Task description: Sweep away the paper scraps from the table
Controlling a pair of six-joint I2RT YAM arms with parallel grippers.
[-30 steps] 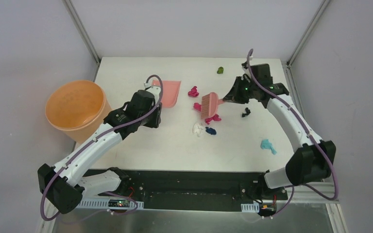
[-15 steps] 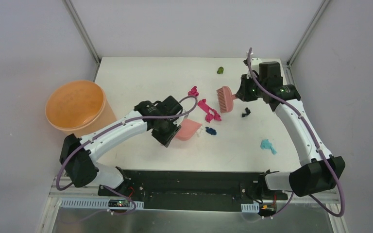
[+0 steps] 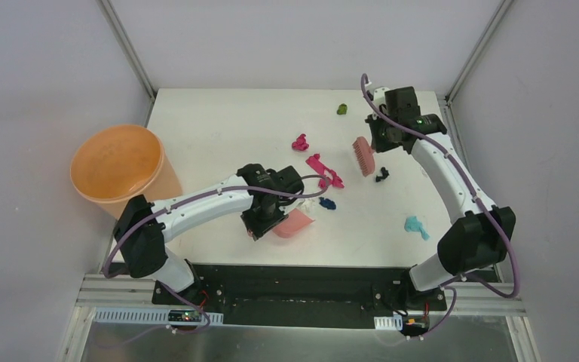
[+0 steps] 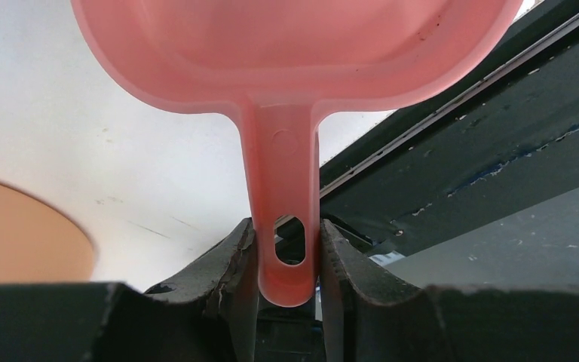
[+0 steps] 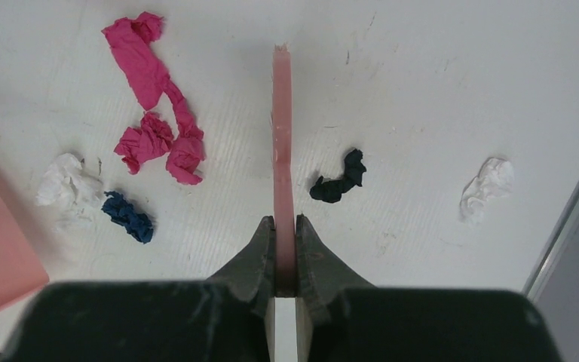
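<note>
Left wrist view: the left gripper (image 4: 288,253) is clamped on the dustpan (image 4: 294,53) handle, pinching it at the hang-hole. The pan sits close to the near edge of the table (image 3: 211,124), open end toward the scraps. I cannot tell whether its lip rests flat. In the right wrist view the right gripper (image 5: 285,234) is closed tight on the brush (image 5: 281,143), seen edge-on and held over the surface. On the pan's side of it lie magenta wads (image 5: 154,136), a white wad (image 5: 64,188) and a blue wad (image 5: 128,216). On the other side lie a black wad (image 5: 339,179) and a second white piece (image 5: 486,187). From above, a teal wad (image 3: 415,226) lies well apart toward the right edge and an olive wad (image 3: 341,109) sits at the far edge. The bucket (image 3: 117,162) stands off the left side.

Risks, as I judge them:
- A hard stroke could flick these light wads past the pan and over the front edge.
- A raised lip would let them slide under.
- The thin brush handle may twist between the fingers under side load.
- The teal and olive strays could be missed.
</note>
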